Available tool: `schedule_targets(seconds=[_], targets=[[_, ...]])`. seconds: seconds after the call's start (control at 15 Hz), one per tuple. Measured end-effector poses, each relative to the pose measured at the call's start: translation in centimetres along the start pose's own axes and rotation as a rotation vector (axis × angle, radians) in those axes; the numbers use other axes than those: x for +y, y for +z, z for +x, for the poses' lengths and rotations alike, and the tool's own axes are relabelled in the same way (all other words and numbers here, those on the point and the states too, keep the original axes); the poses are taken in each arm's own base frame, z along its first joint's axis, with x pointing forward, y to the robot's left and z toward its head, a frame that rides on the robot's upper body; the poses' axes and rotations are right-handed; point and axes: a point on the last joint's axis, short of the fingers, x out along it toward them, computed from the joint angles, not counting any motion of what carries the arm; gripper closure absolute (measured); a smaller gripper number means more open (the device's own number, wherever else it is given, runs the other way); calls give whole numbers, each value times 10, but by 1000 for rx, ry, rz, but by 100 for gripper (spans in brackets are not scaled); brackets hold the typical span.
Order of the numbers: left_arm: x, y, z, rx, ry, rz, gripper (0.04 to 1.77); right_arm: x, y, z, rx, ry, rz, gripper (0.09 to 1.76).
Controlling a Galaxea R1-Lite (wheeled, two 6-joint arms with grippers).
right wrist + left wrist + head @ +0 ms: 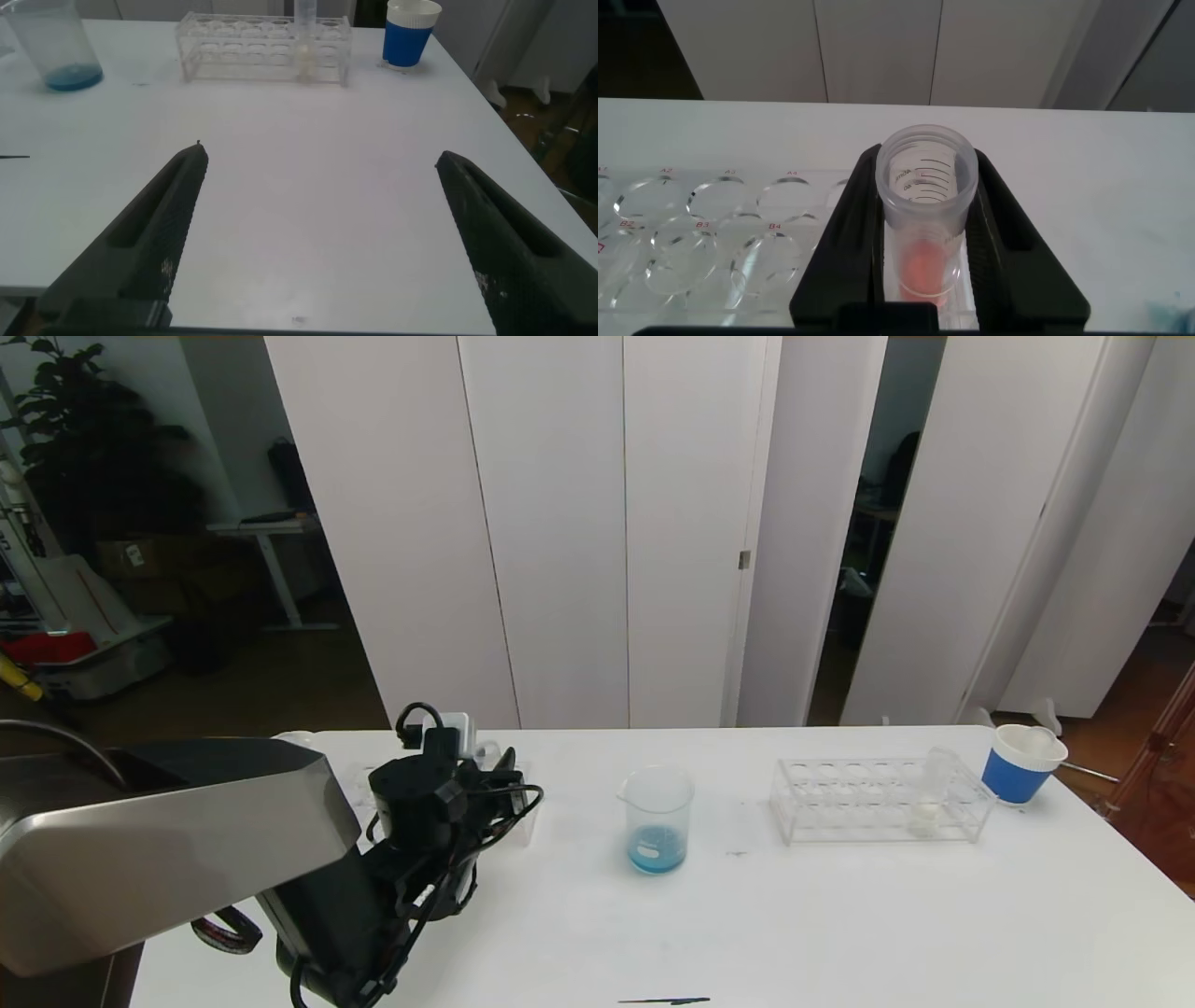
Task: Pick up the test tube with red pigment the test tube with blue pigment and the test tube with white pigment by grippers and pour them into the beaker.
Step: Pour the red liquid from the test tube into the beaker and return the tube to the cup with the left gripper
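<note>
Left gripper [926, 247] closed on the test tube with red pigment [926, 219]; right gripper [318, 229] open, idle. Lift straight from the rack [710, 233], keep upright until over the beaker [657, 819].

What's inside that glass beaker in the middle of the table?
The beaker holds a shallow layer of blue liquid at its bottom; the rest looks empty. Nothing covers it, though whether other colours are mixed in cannot be told.

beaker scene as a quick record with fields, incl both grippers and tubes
beaker: upright mid-table, blue liquid at its bottom
left gripper: shut on red pigment tube, at the left rack
right gripper: open, empty, above bare table
white pigment tube: standing in the right rack
blue cup: beside the right rack
</note>
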Motion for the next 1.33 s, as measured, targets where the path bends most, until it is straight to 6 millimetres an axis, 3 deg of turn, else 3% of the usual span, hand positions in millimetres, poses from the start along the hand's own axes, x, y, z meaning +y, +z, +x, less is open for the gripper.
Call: schedule_targets(seconds=[0.33,0.73,1.13,1.33], targets=[[0,21,-4,-44,-20,32,123,0,0,0,0,-1,0,10],[-3,66,-9,-65,-120,61,123,0,0,0,0,0,0,10],[-14,122,-21,-147,-575,65,123,0,0,0,0,-1,0,10],[-23,130,-18,-181,-715,87,123,0,0,0,0,0,0,10]])
